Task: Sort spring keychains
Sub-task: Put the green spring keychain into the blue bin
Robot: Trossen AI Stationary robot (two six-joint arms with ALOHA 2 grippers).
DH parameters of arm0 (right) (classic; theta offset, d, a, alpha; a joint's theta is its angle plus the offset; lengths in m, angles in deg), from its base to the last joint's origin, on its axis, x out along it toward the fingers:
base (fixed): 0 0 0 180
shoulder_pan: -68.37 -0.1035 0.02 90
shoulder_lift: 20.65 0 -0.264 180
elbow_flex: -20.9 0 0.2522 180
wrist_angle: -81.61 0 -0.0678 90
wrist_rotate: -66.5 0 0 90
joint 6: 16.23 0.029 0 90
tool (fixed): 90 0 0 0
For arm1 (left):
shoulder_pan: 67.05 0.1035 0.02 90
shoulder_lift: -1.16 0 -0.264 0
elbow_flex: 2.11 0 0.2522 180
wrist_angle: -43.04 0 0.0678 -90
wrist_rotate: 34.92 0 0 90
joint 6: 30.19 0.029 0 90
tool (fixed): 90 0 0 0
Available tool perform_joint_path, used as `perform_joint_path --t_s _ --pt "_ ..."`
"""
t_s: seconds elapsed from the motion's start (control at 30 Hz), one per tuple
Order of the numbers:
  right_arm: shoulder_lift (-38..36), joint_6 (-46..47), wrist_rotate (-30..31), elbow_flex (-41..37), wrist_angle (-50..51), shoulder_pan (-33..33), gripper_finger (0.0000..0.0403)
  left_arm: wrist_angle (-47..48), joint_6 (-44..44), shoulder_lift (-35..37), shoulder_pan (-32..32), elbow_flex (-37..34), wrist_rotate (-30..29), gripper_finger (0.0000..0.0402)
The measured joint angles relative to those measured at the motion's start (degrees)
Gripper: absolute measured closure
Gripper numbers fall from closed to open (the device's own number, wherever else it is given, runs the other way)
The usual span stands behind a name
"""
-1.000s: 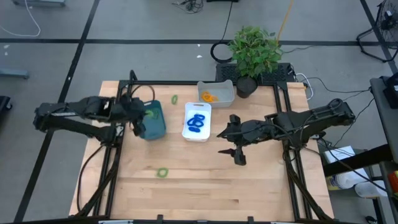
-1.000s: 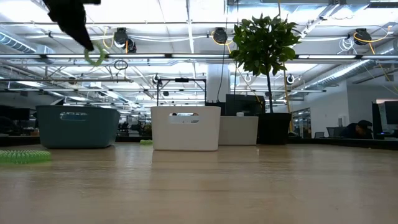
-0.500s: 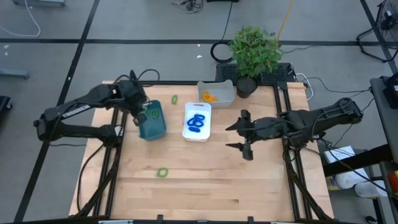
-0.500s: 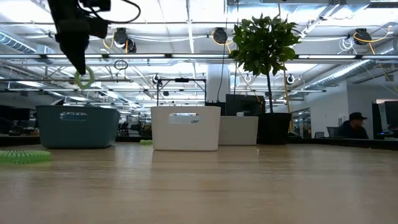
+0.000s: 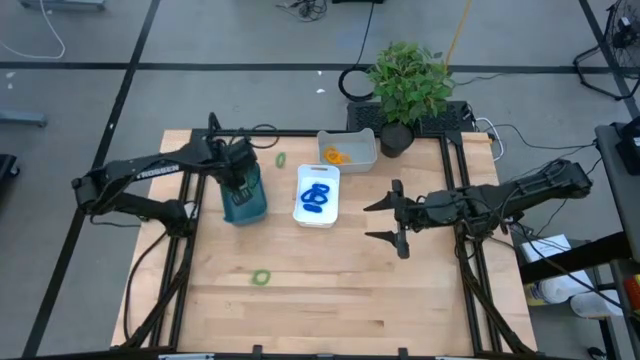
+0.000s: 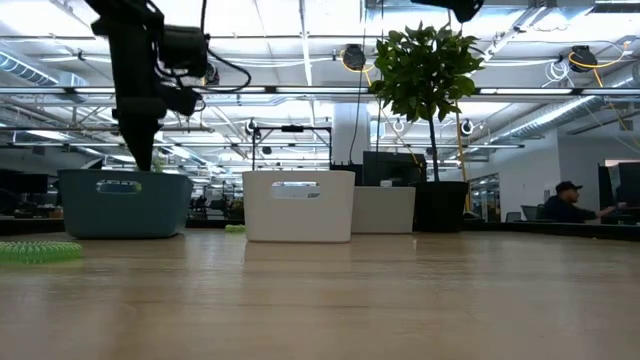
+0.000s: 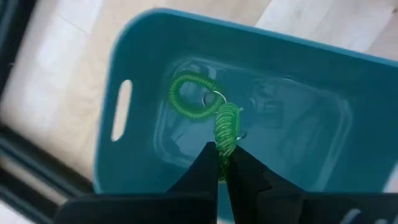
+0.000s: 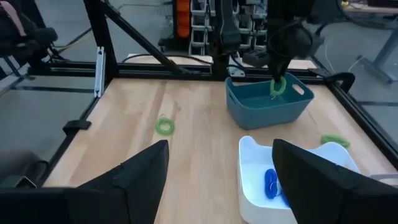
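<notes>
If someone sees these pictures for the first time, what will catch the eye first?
The left end effector, shut on a green spring keychain, hangs over the teal tray. Beside it, a white tray holds blue keychains. Two green keychains lie loose on the table.

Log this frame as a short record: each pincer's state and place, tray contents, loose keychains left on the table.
left pincer: shut on a green spring keychain, dangling it over the teal tray
right pincer: open, empty, above bare table right of the white tray
teal tray contents: another green keychain at the bottom
white tray contents: blue keychains
rear tray: orange keychain
loose green keychains: one near the front, one behind the teal tray
</notes>
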Motion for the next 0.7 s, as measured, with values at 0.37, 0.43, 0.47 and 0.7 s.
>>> perform_joint_path --t_s 0.37,0.43,0.47,0.7 --pt "-0.75 0.26 -0.17 -5.17 -4.19 0.0 0.0135 -9.38 -0.48 -5.07 0.57 -5.91 1.55 0.0389" --pt "-0.73 0.25 -0.13 -6.3 -6.0 0.0 0.0135 -10.91 -0.57 -5.61 0.57 -6.87 1.98 0.0389" --pt "-0.7 0.27 -0.13 -6.79 -7.2 0.0 0.0135 -11.73 -0.68 -5.84 0.57 -7.42 2.02 0.0389" --pt "-0.7 0.27 -0.2 -9.63 -11.36 0.0 0.0135 -15.77 -0.97 -6.22 0.66 -10.89 2.22 0.0389"
